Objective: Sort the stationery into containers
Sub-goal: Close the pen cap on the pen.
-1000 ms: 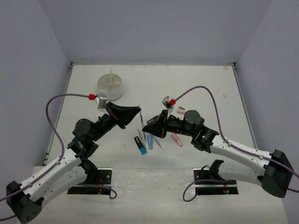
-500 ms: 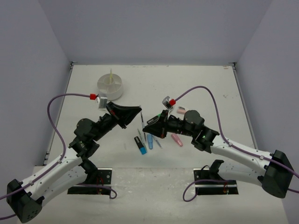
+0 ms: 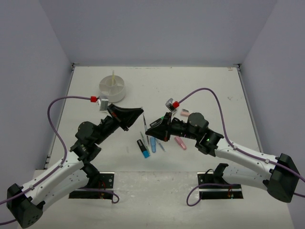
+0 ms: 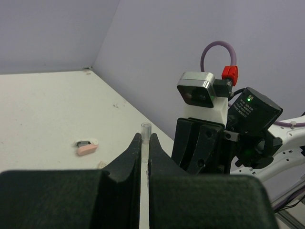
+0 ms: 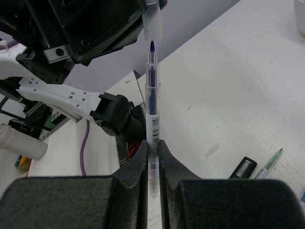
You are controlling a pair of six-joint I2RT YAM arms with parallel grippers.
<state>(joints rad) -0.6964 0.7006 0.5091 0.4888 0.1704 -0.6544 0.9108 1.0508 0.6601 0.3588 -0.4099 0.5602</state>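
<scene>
1. Presently we log the left gripper (image 4: 145,143): its fingers are nearly closed and pinch a clear cap (image 4: 145,128), which stands upright above the fingertips.
2. Right gripper (image 5: 152,148): its fingers are clamped on a thin blue pen (image 5: 152,102), held by the lower barrel with the bare tip pointing up.
3. We see the cap in line with the pen, its mouth just at the tip; we cannot tell whether they touch.
4. White tub (image 3: 112,88): it sits at the far left of the table (image 3: 209,86), well apart from both grippers, with a yellow stick (image 3: 113,76) standing in it.
5. Loose on the table, on the near side of the grippers, we note a blue highlighter (image 3: 145,151) and a pink highlighter (image 3: 180,142); a pink eraser (image 3: 185,113) lies beside the right wrist.
</scene>
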